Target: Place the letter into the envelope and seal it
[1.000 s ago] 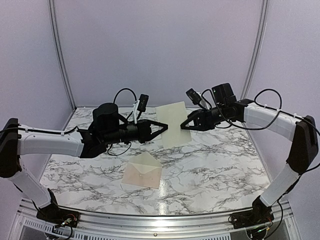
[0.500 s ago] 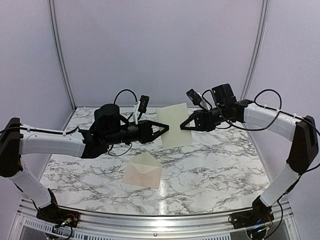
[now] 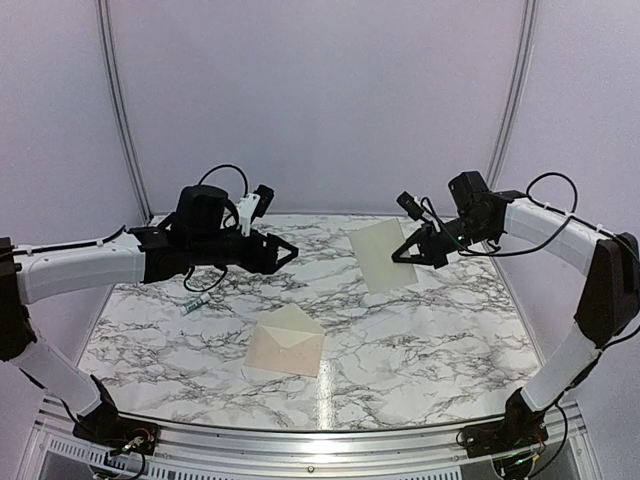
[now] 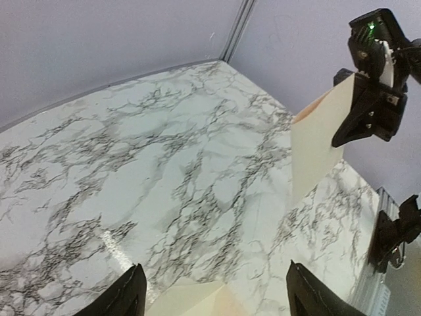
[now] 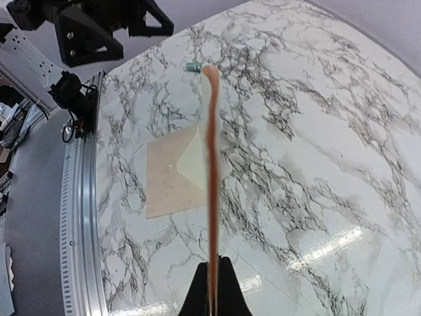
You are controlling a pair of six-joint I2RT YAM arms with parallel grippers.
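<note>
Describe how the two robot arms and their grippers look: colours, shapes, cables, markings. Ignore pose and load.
Both the left arm and right arm have smooth white link shells joined by black joints and motor housings. The left gripper and right gripper are black, with hollow triangular finger frames. Thin black cables loop above each wrist. No lettering is legible.

Table top [image 3: 430,330]: white marble pattern, grey veining, glossy, light glare near front centre. Small pale-green item [image 3: 197,305]: lying flat on left part of table, type not discernible. Front edge: aluminium rail [image 3: 320,445]. Backdrop: pale lavender wall panels [image 3: 320,100], joined by metal uprights [image 3: 120,110].
</note>
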